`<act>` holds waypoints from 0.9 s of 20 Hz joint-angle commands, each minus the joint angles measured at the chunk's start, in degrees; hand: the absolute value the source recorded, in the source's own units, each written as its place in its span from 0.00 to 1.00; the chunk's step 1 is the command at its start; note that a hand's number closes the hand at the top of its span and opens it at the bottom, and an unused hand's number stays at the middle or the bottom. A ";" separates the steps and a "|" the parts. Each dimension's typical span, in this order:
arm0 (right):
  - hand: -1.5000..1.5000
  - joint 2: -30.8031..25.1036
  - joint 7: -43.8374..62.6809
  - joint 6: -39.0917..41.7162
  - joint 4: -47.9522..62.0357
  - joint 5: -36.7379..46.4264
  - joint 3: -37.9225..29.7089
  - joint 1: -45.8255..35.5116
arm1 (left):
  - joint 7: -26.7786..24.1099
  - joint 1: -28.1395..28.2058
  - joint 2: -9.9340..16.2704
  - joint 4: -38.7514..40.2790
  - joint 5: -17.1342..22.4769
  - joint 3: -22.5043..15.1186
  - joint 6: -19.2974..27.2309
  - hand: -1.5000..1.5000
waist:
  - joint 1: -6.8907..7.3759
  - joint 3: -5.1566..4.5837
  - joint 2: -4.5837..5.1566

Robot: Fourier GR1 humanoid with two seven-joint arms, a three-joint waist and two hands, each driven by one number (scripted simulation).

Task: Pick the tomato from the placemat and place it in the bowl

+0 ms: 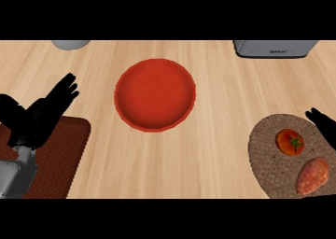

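Note:
A red tomato (290, 142) with a green stem lies on a round woven brown placemat (267, 149) at the lower right. Beside it on the same mat is an orange-brown sweet potato (312, 175). The red bowl (156, 94) stands in the middle of the wooden counter and holds nothing. My right hand (327, 127) shows at the right edge, just right of the tomato, fingers straight and apart from it. My left hand (41, 112) is at the left with fingers straight and spread, holding nothing.
A dark red-brown rectangular mat (60, 158) lies under my left forearm at the lower left. A grey appliance (276, 48) stands at the back right and a grey object (71, 44) at the back left.

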 commanded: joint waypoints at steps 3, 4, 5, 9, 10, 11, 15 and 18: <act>0.00 2.81 2.96 6.36 3.09 2.41 -0.37 -3.68 | -1.80 4.94 -0.31 -1.66 -0.86 2.90 -3.48 0.50 | 0.05 0.06 -0.03; 0.00 4.89 2.91 6.39 4.76 3.98 1.15 -4.46 | -1.10 2.40 -0.94 0.50 -2.20 3.30 -3.05 0.50 | -0.07 0.06 0.01; 0.00 3.12 2.48 7.98 1.37 2.33 -1.62 -0.83 | 3.44 -2.18 -1.82 0.36 -2.18 3.01 -1.36 0.50 | -0.49 0.07 -0.03; 0.00 6.62 1.80 8.90 9.96 7.38 0.51 -7.92 | 1.45 -1.98 -4.30 0.91 -5.84 2.24 -1.16 0.50 | -0.07 0.07 0.07; 0.00 7.17 3.02 9.72 6.82 8.80 -0.03 -5.52 | 3.36 0.14 -2.86 -1.52 -3.08 4.97 -3.54 0.50 | -0.12 0.07 -0.01; 0.00 5.86 1.07 11.39 7.27 6.55 -2.93 -4.73 | -0.67 -1.62 -3.57 4.15 -4.55 4.87 -5.30 0.50 | -0.37 0.06 0.03; 0.00 9.29 0.86 11.30 11.21 10.89 -1.98 -7.40 | 5.83 3.77 -4.88 -7.61 -4.98 4.55 -3.01 0.50 | 0.09 0.08 -0.05; 0.00 9.63 -0.94 13.86 11.31 11.10 -4.69 -6.72 | 0.88 3.53 -5.74 -1.73 -6.11 6.88 -6.06 0.50 | -0.18 0.06 -0.02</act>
